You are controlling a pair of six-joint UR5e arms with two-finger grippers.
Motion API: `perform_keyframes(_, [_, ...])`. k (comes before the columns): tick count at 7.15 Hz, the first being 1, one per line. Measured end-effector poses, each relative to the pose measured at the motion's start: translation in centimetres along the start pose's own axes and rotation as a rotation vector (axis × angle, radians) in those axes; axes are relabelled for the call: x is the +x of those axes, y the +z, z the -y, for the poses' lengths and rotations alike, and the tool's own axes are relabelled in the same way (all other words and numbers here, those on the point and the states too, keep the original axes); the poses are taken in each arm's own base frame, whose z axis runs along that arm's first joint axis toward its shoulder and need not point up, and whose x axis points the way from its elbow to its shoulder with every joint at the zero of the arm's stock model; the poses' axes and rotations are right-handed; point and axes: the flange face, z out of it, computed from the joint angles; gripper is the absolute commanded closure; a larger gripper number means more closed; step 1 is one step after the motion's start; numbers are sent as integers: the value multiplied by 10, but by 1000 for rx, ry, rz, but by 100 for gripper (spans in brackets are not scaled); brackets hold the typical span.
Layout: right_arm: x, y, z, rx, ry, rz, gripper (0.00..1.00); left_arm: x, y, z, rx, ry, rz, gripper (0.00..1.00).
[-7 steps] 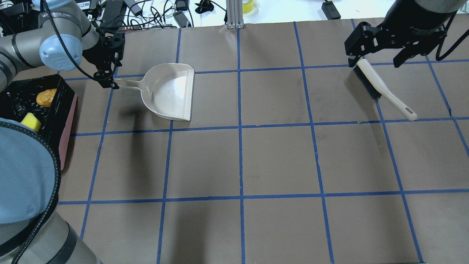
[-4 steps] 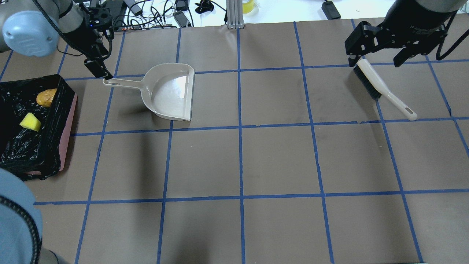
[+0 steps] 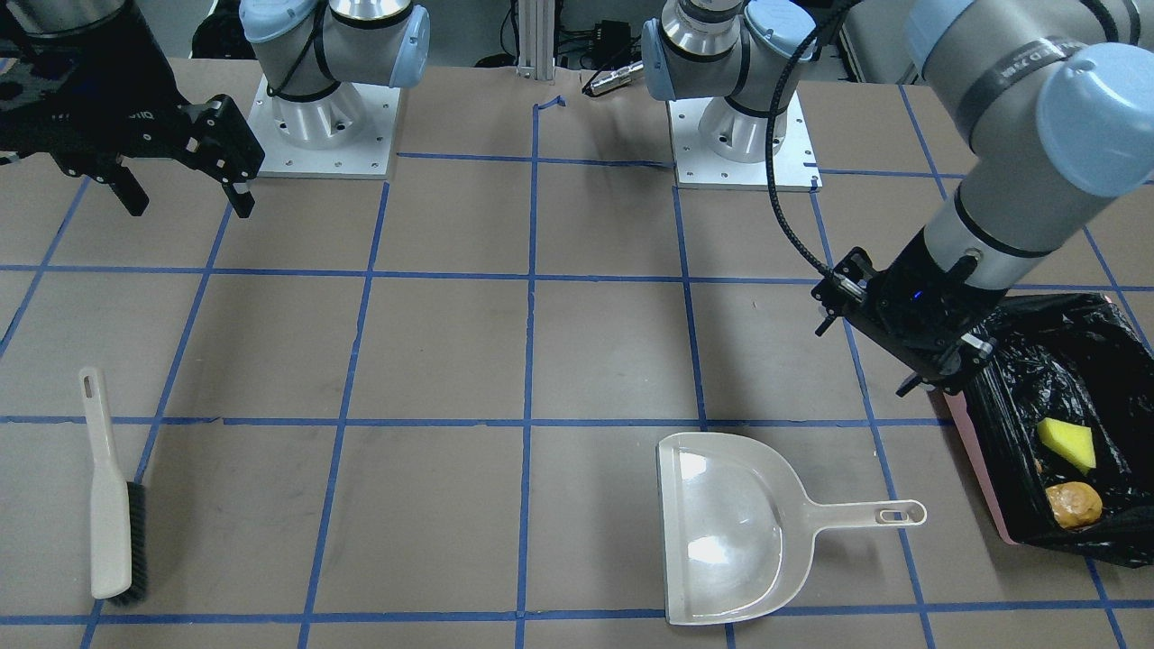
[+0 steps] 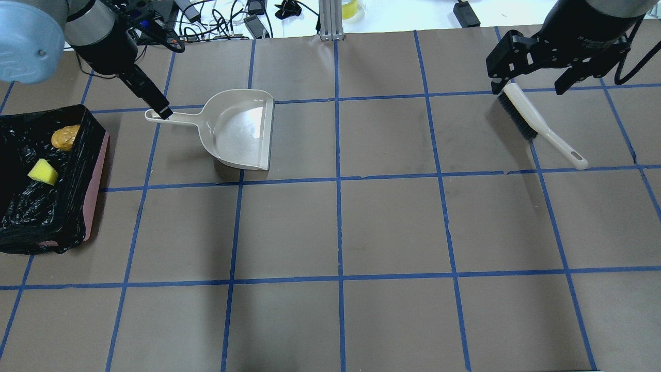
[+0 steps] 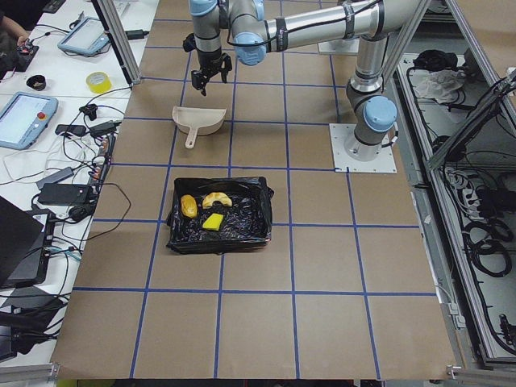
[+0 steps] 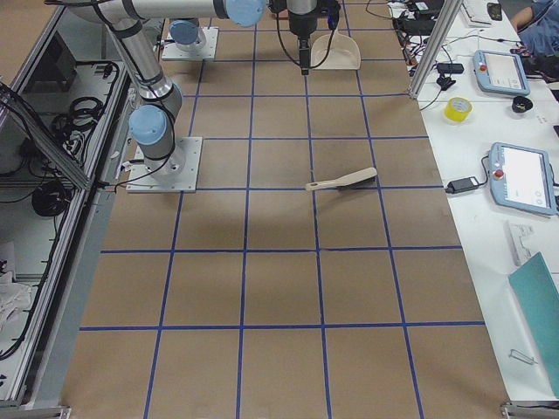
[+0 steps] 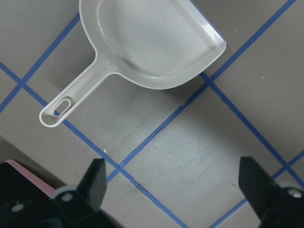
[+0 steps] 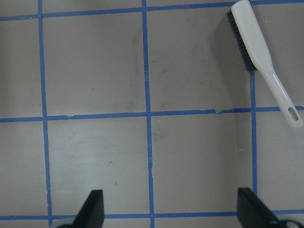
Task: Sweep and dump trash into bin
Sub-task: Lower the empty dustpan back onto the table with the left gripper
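From overhead, the brown paper-covered table (image 4: 361, 222), ruled into squares by blue tape, carries a smooth cream plastic dustpan (image 4: 242, 129) at 11 o'clock, its thin handle pointing to 9. The left gripper (image 4: 163, 110) hangs over the handle's looped end. At 9 o'clock sits the bin (image 4: 97, 181), a pink box lined with crinkled glossy black plastic. Inside it lie a golden-brown potato-shaped lump (image 4: 64, 137) and a yellow wedge (image 4: 42, 172). At 2 o'clock a cream brush (image 4: 537, 126) with dark bristles lies flat, and the right gripper (image 4: 530, 85) is above its bristle end.

Facing the robot, the left gripper is raised clear of the dustpan, near the bin's corner. The dustpan lies at 5 o'clock and the brush at 8.

From the left end, a pale crescent slice (image 5: 216, 198) shows in the bin beside the lump and wedge.

From the right end, the brush lies mid-table and the dustpan is far off at 12.

The left wrist view shows both fingers spread wide with nothing between them, and the scoop at 12 o'clock. In the right wrist view the fingers are likewise wide apart and empty, with the brush at 1 o'clock.
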Motion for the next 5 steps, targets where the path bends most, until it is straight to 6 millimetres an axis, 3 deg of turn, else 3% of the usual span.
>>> perform_keyframes(3, [0, 0, 0, -1, 0, 0, 0, 71, -26, 5, 18, -341, 12, 0])
perform_keyframes(5, [0, 0, 0, 0, 0, 0, 0, 120, -44, 12, 19, -476, 45, 0])
